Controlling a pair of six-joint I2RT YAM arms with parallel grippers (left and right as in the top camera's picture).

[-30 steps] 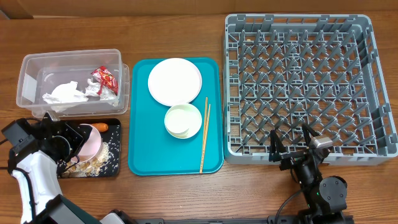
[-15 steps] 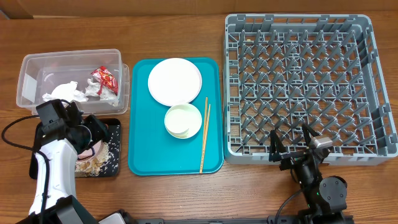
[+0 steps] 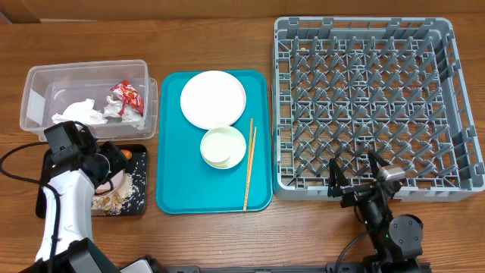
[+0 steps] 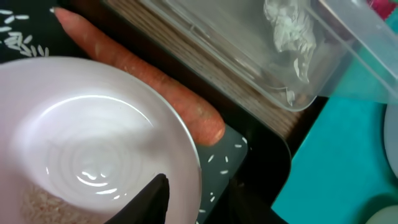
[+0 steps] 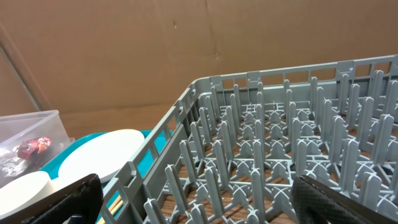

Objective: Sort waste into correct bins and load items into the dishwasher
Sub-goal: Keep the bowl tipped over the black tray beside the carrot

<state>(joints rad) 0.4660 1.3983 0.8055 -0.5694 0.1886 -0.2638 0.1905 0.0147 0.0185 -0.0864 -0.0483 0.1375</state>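
Lower left of the overhead view: left gripper clenched on the rim of a small round light pink bowl, over the shallow black rectangular tray.
- Small orange carrot: on that tray, just beside the bowl.
- Clear plastic rectangular tub: directly above.

Lower right: right gripper released, fingers spread, at the bottom wall of the large grey lattice dish rack.

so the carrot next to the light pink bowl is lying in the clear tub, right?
Not quite. The carrot lies on the black tray, next to the light pink bowl and outside the clear tub. The left wrist view shows it.
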